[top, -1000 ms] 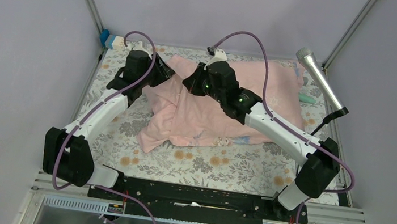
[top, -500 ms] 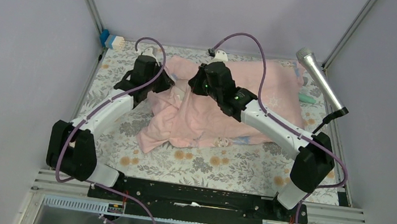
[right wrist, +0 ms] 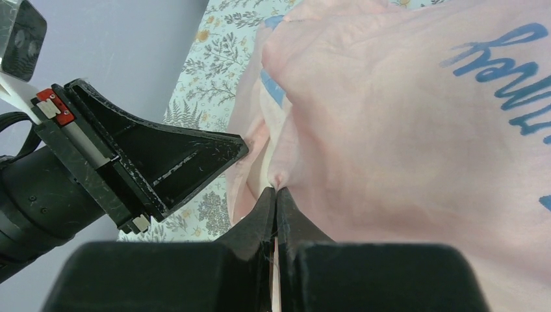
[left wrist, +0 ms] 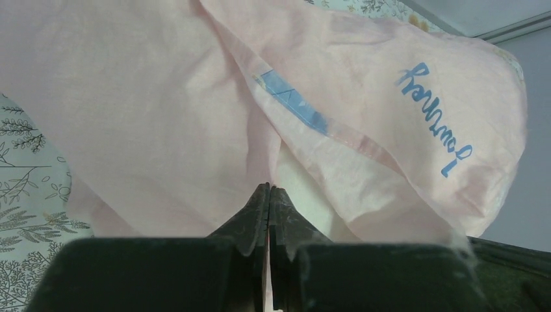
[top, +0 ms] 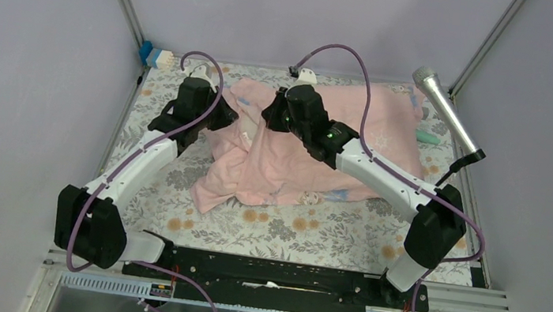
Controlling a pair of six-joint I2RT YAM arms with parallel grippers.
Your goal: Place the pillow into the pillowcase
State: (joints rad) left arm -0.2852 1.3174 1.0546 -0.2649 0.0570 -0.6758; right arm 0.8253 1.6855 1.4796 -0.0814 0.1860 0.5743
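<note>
The pale pink pillowcase with blue cursive writing lies crumpled across the middle of the floral cloth. It covers most of the pillow, which shows only as a cream patch inside the case's mouth. At the left end of the case, my left gripper is shut with a thin fold of pink cloth pinched between its fingertips. Just to its right, my right gripper is shut on a pucker of the same cloth. In the right wrist view the left gripper's black fingers lie close alongside.
A silver microphone on a stand leans in at the back right. A teal object lies beside the case's right end, and a blue-and-white block sits in the back left corner. The floral table cloth is bounded by grey walls.
My left gripper has shifted slightly at the case's left edge and closed from partly open onto the pink cloth. The right gripper has stayed shut on the cloth, shifting slightly lower.
</note>
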